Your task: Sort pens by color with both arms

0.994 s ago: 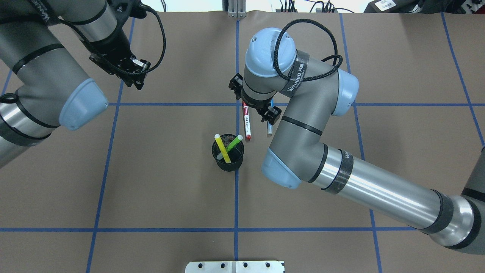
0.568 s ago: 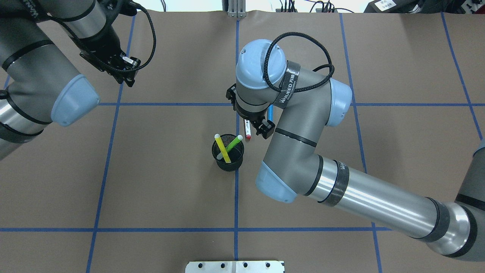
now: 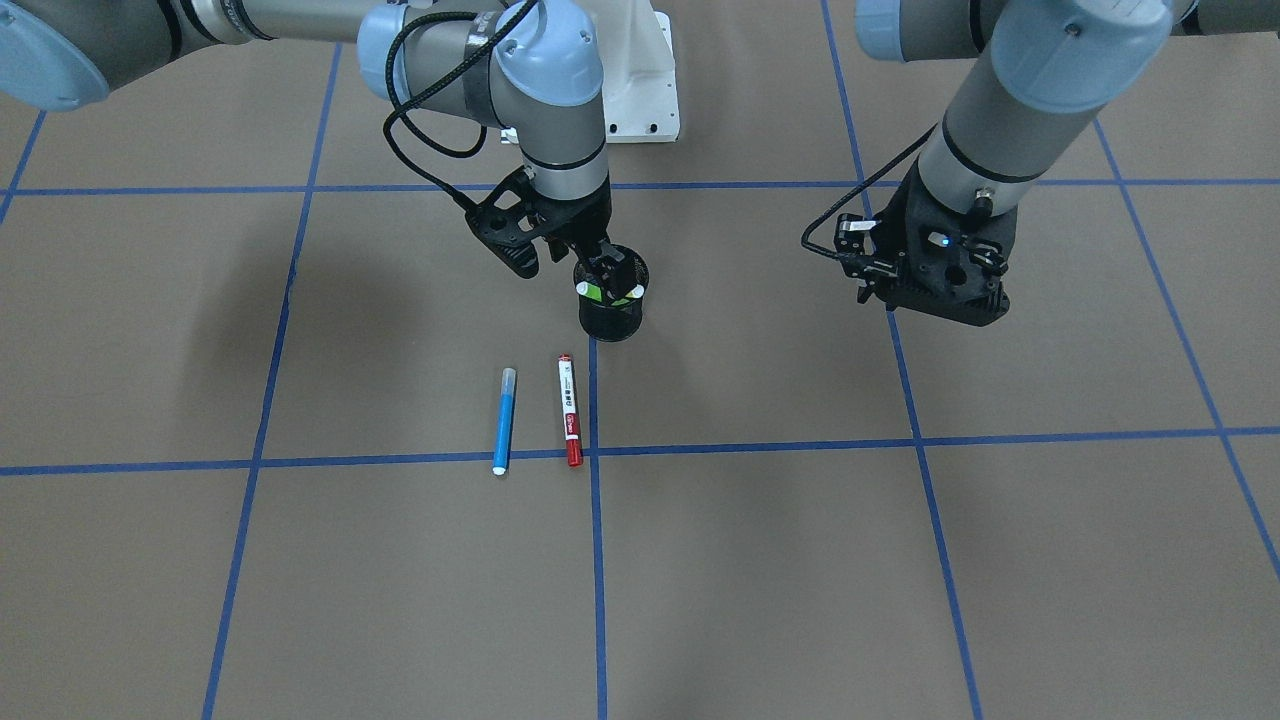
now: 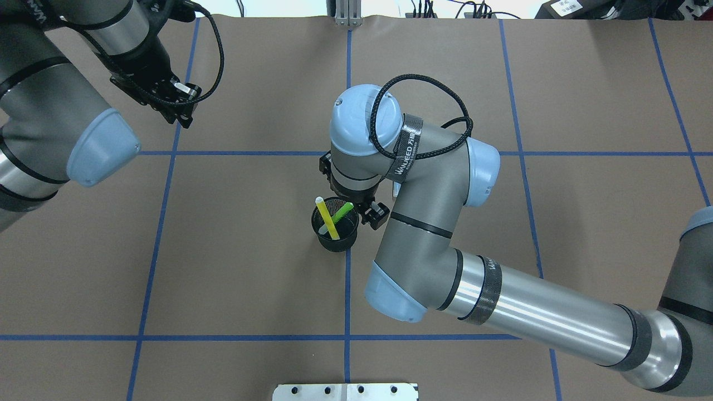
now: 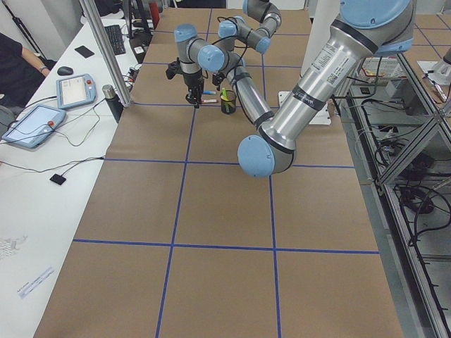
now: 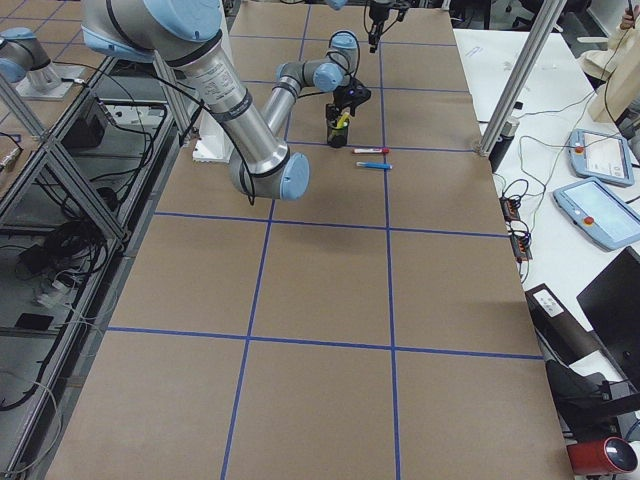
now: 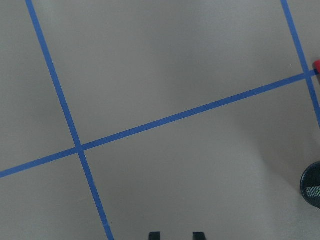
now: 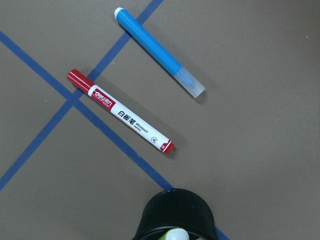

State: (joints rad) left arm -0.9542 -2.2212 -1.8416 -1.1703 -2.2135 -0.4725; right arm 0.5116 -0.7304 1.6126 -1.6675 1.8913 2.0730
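A blue pen (image 3: 505, 420) and a white pen with red ends (image 3: 569, 410) lie side by side on the brown table, apart from both grippers. In the right wrist view the blue pen (image 8: 155, 50) and the red pen (image 8: 122, 112) lie beyond the cup. A yellow pen (image 4: 326, 218) and a lime green pen (image 4: 341, 211) stand crossed in a black mesh cup (image 4: 334, 240). My right gripper (image 3: 607, 272) hangs just above the cup's mouth, apparently open and holding nothing. My left gripper (image 7: 177, 235) hovers open and empty over bare table, far to the cup's side.
Blue tape lines (image 3: 900, 440) divide the brown table into squares. The white pedestal base (image 3: 640, 90) stands behind the cup. A side bench holds tablets (image 6: 590, 155) and a person's arm (image 5: 21, 63) rests at another desk.
My right arm has swung from above the red and blue pens back toward me, and its gripper now hangs over the cup. The left arm has drifted further left.
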